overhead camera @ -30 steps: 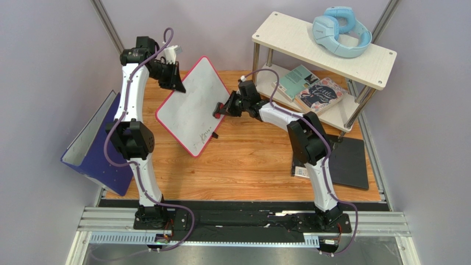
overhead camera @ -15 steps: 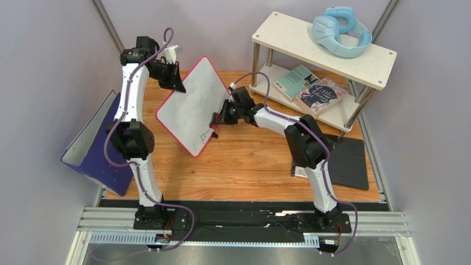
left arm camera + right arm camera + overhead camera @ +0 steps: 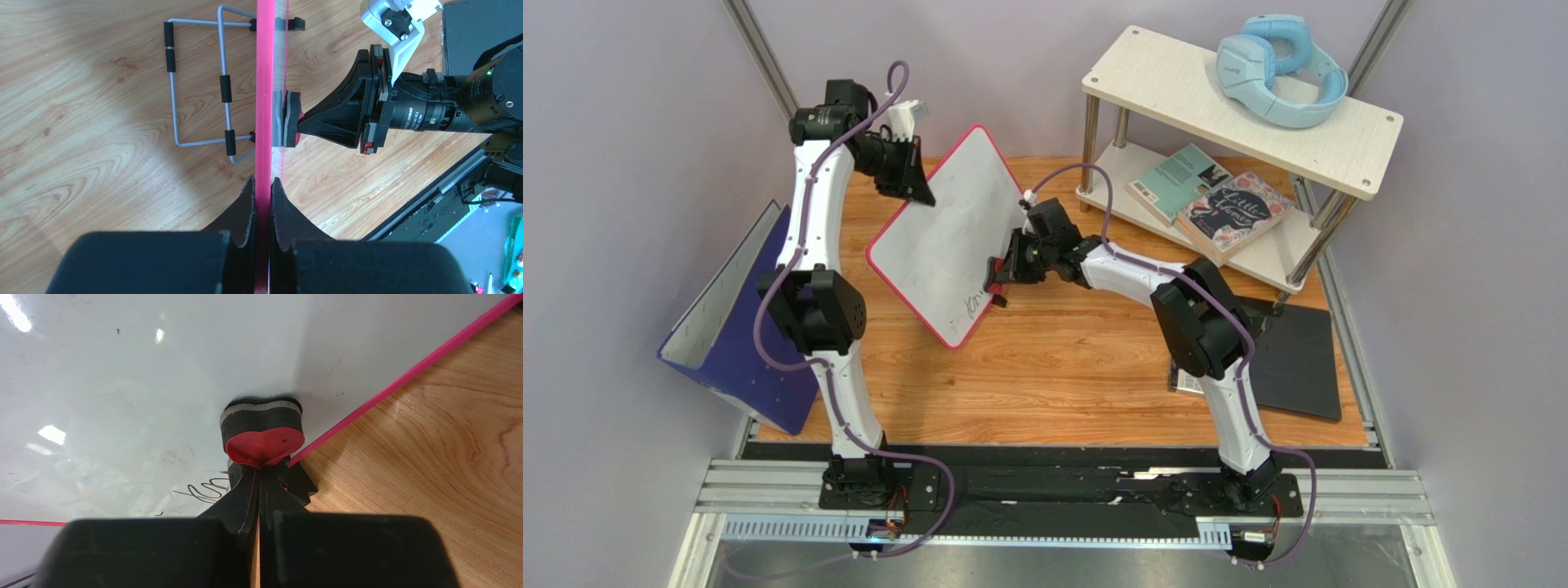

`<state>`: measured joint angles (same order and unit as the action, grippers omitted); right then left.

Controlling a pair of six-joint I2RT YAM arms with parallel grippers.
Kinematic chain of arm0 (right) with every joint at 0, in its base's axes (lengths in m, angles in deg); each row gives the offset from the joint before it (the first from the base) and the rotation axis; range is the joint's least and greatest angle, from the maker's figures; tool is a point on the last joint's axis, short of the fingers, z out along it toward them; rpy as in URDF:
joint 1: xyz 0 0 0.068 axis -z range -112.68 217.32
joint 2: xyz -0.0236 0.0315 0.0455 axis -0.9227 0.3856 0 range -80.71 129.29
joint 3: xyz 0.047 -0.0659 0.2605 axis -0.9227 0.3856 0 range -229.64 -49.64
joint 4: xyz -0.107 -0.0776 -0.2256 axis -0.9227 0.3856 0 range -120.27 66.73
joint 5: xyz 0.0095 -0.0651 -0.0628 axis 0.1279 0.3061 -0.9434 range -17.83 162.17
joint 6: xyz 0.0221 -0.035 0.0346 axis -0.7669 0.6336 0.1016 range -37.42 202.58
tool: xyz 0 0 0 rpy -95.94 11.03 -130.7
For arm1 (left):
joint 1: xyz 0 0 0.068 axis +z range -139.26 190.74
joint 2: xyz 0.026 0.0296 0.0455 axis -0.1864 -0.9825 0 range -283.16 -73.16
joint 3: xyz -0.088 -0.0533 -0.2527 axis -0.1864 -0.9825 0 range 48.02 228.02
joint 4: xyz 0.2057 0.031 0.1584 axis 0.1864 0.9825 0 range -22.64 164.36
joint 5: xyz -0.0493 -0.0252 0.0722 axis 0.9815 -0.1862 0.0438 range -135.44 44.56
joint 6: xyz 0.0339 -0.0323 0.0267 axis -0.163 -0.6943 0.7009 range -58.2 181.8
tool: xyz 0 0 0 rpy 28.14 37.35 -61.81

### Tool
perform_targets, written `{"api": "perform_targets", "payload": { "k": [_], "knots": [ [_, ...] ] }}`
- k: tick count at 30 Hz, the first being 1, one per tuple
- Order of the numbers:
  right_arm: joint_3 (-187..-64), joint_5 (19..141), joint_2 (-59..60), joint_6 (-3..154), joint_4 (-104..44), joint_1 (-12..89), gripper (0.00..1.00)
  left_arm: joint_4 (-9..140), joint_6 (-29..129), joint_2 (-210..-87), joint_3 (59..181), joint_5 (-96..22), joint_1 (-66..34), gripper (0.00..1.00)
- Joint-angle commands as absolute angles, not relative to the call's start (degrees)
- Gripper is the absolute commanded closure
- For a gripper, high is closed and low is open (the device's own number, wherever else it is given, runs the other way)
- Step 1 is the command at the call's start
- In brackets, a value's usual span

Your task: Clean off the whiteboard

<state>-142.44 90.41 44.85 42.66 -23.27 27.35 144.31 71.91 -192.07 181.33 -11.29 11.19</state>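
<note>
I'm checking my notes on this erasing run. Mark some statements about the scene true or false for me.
1. The left gripper clamps the whiteboard's edge. True.
2. The whiteboard lies flat on the table. False: it is held up tilted.
3. The right gripper presses a red eraser against the board. True.
4. The board is wiped clean. False: black scribbles show near its lower corner.
5. The blue headphones sit on the lower shelf. False: they are on the top shelf.

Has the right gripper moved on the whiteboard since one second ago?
Yes. The right gripper, holding the heart-shaped eraser, slid down the whiteboard, away from the shelf and nearer to the remaining scribble.
</note>
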Motion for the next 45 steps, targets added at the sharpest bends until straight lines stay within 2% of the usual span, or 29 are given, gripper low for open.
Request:
{"api": "perform_targets", "payload": {
  "k": [1,18,27,32,37,40,45],
  "knots": [
    [-143.7,99.6,45.9,42.3,-25.7,18.0,1.0,144.3,75.2,-192.4,182.1,-14.9,9.4,1.0],
    [-143.1,102.7,43.7,44.4,-28.4,13.7,1.0,144.2,75.0,-192.6,182.2,-15.2,9.4,1.0],
    [-140.5,98.3,43.1,43.3,-29.3,11.9,1.0,144.2,75.1,-192.7,181.9,-14.9,9.4,1.0],
    [-138.4,96.5,38.1,46.0,-31.9,12.0,1.0,144.3,75.2,-192.4,182.0,-15.1,9.4,1.0],
    [-131.1,100.4,32.0,47.4,-37.0,12.2,1.0,144.3,75.2,-192.4,181.9,-15.1,9.4,1.0],
    [-125.9,97.4,27.7,47.0,-39.6,12.9,1.0,144.3,75.2,-192.5,181.8,-15.2,9.5,1.0],
    [-122.4,96.1,27.0,39.2,-47.1,16.9,1.0,144.2,75.2,-192.4,181.7,-15.1,9.4,1.0]
  ]
}}
